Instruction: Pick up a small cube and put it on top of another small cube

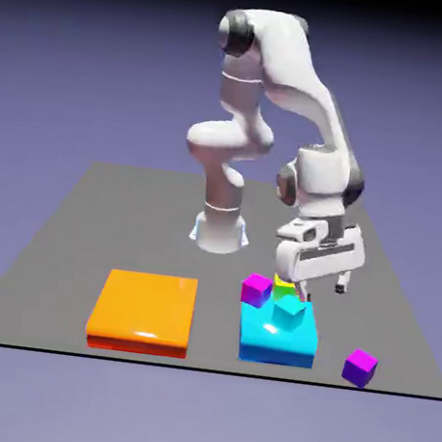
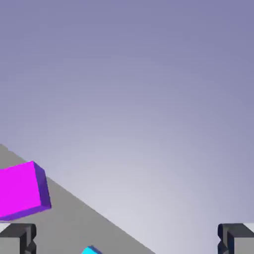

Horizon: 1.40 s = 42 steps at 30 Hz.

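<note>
The small dark purple cube [image 1: 360,367] sits alone on the grey table near its front edge, at the exterior view's right. The yellow cube [image 1: 284,282] shows only as a sliver behind the magenta cube [image 1: 257,288], beside my finger. My gripper [image 1: 322,289] hangs tilted above the far side of the cyan flat block [image 1: 278,341], open and empty. In the hand view my gripper [image 2: 127,240] has its tips far apart with nothing between them. A cube with a magenta face and a violet side [image 2: 22,191] lies at the left near the table's edge. Which cube it is I cannot tell.
A small cyan cube [image 1: 290,313] rests on top of the cyan flat block. An orange flat block [image 1: 146,308] lies at the exterior view's left. A cyan corner [image 2: 90,250] pokes in at the hand view's bottom edge.
</note>
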### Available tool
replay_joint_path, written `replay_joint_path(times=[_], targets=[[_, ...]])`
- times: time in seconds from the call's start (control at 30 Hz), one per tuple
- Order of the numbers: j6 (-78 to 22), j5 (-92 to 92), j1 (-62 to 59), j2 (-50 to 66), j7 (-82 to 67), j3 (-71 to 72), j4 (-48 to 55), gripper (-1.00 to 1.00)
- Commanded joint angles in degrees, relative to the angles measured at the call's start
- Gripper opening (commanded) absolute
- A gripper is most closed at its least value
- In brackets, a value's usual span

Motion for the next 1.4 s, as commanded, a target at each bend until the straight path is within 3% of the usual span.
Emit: replay_joint_path(times=[0.0, 0.27, 0.43, 0.47, 0.67, 1.2, 1.37], targets=[[-0.57, 0.40, 1.25, 2.08, -0.83, -0.13, 1.40, 0.00], [-4.22, 2.94, 9.18, 15.28, -6.08, -0.99, 10.28, 0.00], [1.62, 4.26, 7.82, 25.38, -7.28, 1.00, 14.61, 0.00], [1.62, 4.26, 7.82, 25.38, -7.28, 1.00, 14.61, -1.00], [-4.35, 2.92, 9.28, 15.01, -6.43, -1.23, 10.10, -1.00], [-19.84, 0.29, 21.36, -18.09, -45.22, -28.52, -10.88, -1.00], [-12.92, 10.25, 19.79, -9.80, -52.52, -25.23, -11.40, -1.00]])
